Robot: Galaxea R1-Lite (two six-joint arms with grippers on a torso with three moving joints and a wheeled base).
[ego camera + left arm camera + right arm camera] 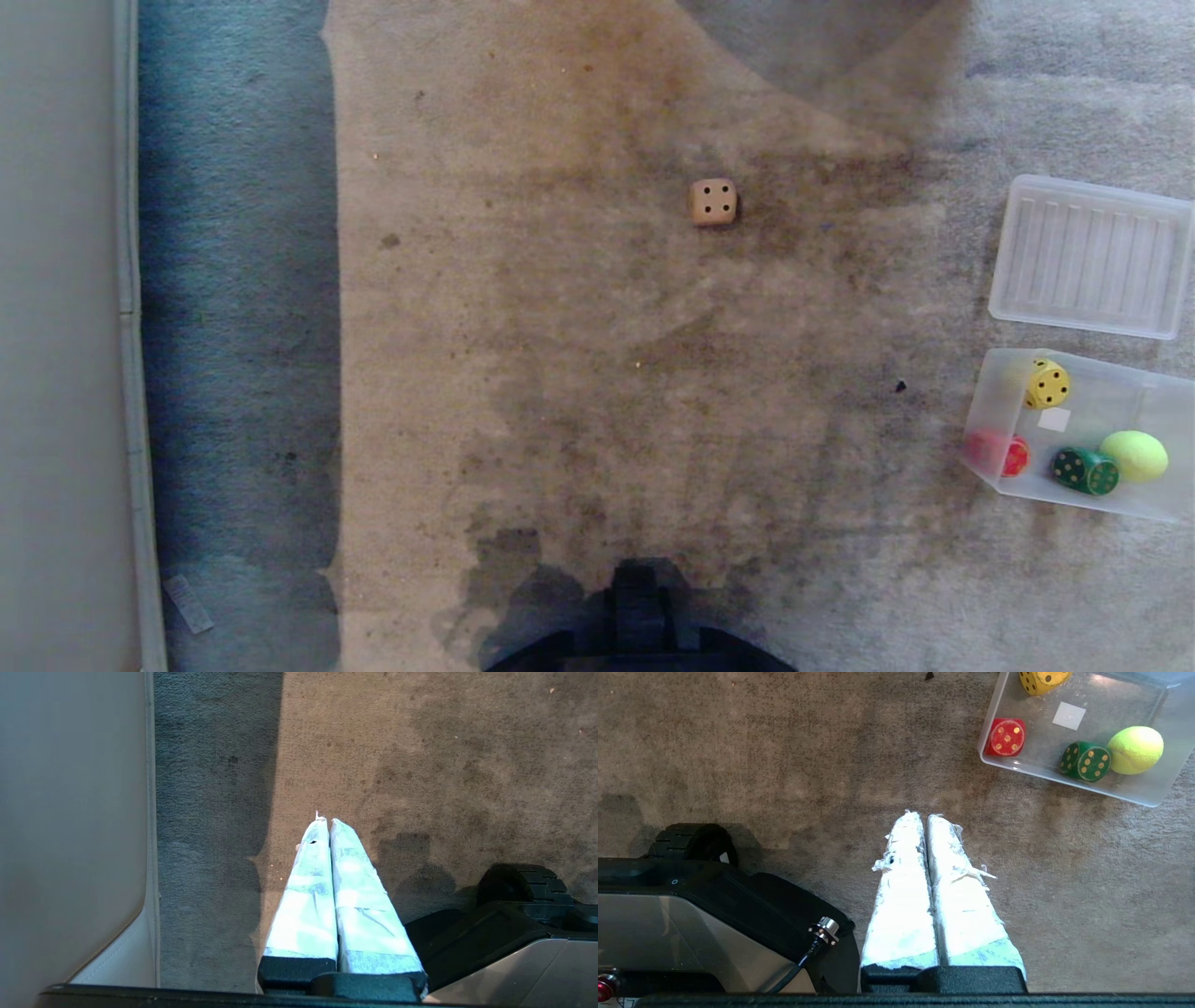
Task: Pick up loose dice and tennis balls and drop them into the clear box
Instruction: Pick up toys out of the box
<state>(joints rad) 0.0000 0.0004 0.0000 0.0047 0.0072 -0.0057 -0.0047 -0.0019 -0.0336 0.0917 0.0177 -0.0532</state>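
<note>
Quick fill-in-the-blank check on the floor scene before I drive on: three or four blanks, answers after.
1. The tan die lies loose on the carpet with ____ pips facing up.
2. The clear box holds ____ dice and one tennis ball.
3. The green die in the box touches the ____.
4. The ribbed lid lies on the carpet ____ the box, not on it.

Missing words: four; three; tennis ball; beside

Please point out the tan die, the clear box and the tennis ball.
tan die (713,202): head view, top face showing four pips.
clear box (990,397): head view, left wall.
tennis ball (1135,750): right wrist view, centre of the fuzz.
</note>
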